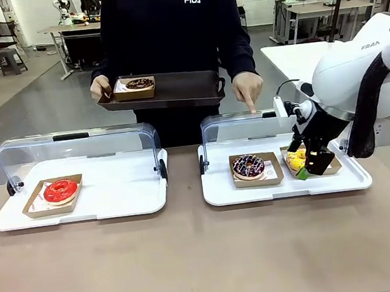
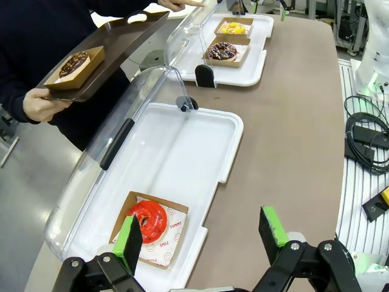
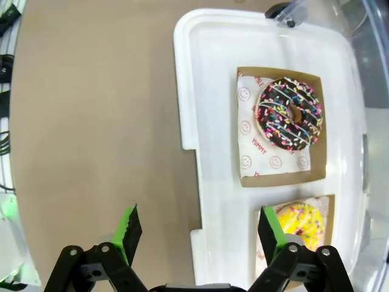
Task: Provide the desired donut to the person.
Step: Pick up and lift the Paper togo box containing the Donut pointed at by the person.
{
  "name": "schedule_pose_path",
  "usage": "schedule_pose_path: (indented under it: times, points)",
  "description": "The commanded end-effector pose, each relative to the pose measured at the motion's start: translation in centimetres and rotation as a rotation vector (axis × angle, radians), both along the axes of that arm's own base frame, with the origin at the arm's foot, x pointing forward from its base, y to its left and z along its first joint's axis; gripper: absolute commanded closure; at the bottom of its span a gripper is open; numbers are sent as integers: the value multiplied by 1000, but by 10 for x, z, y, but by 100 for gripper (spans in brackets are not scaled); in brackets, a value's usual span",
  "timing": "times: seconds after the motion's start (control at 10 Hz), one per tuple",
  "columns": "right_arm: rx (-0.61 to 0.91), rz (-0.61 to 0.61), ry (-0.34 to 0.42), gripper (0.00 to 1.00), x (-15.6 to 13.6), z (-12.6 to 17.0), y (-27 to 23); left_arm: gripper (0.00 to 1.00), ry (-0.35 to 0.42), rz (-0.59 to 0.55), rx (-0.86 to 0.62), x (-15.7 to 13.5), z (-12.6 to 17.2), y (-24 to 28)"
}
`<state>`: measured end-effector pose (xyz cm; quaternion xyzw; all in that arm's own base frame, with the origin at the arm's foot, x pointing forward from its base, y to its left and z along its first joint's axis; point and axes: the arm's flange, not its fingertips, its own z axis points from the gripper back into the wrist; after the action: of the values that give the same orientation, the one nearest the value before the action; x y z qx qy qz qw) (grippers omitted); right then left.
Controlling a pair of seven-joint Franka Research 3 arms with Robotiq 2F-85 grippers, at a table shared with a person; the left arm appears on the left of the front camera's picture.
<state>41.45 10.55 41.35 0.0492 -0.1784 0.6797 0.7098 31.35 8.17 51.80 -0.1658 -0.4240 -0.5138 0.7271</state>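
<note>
The person [image 1: 167,22] stands across the table holding a dark tray [image 1: 182,91] that carries a chocolate donut [image 1: 139,84] in a card box. Their other hand [image 1: 248,89] points a finger down at the lid of the right white tray [image 1: 218,193]. In that tray lie a chocolate sprinkled donut [image 1: 248,166] [image 3: 289,114] and a yellow donut [image 1: 295,158] [image 3: 302,220], each in a box. My right gripper [image 1: 310,168] [image 3: 197,226] hangs open at the yellow donut's box, holding nothing. A red donut [image 1: 60,190] [image 2: 148,221] lies in the left tray. My left gripper [image 2: 203,234] is open off to the left of that tray.
Both white trays have clear lids [image 1: 75,149] standing open at the far side. The left tray [image 2: 182,158] is bare beyond the red donut's box. Brown tabletop [image 1: 194,259] stretches in front of the trays. Cables [image 2: 368,134] lie off the table's edge.
</note>
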Motion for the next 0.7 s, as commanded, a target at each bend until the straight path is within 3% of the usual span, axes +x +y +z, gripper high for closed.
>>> schedule_pose_path:
  times: [0.0, 0.3, 0.6]
  points:
    - [-28, 15, -18, 0, 34, -26, 25, 0, -3, 0, -9, 0, 0, 1]
    - [-61, -28, -48, 0, 54, -66, 39, 0, -3, 0, -9, 0, 0, 1]
    - [-91, 40, -67, 0, 58, -81, 37, 0, -3, 0, -9, 0, 0, 1]
